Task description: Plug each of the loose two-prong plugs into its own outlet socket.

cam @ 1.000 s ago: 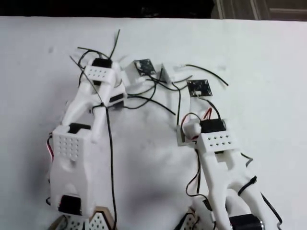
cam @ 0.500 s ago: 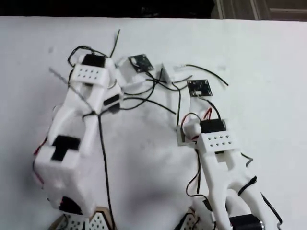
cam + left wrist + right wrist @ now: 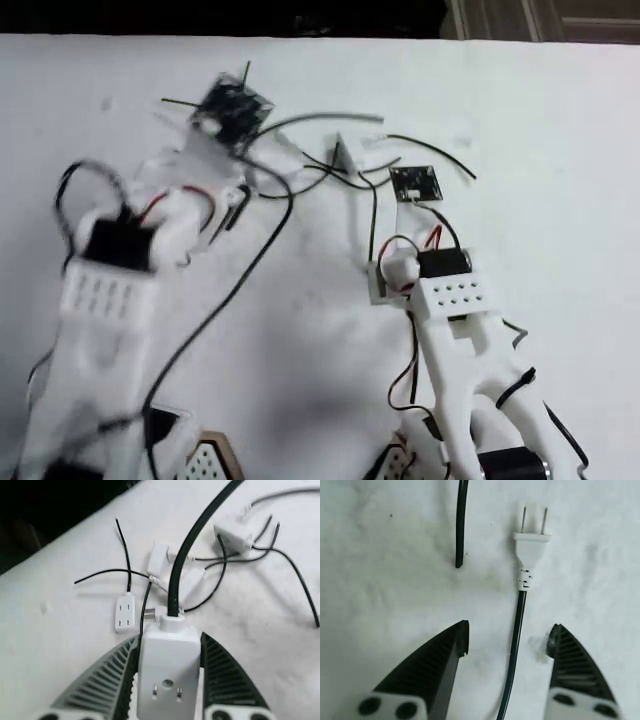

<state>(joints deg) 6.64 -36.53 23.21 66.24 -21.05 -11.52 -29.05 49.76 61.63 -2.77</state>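
My right gripper (image 3: pixel 508 627) is open, straddling the cord (image 3: pixel 518 611); plug (image 3: pixel 531 547) lies just ahead, prongs pointing away, prob. toward far side. Left gripper (image 3: pixel 170 639) clamps socket block (image 3: pixel 167 667).

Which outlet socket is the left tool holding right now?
The big white socket block with the three-hole face, clamped in the left tool. The slim white socket lies loose on the table.

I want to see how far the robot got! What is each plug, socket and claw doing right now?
left gripper, shut on the big socket block
big socket block, gripped, holes empty
small socket, lying loose, empty
right gripper, open
white plug, lying loose, unplugged
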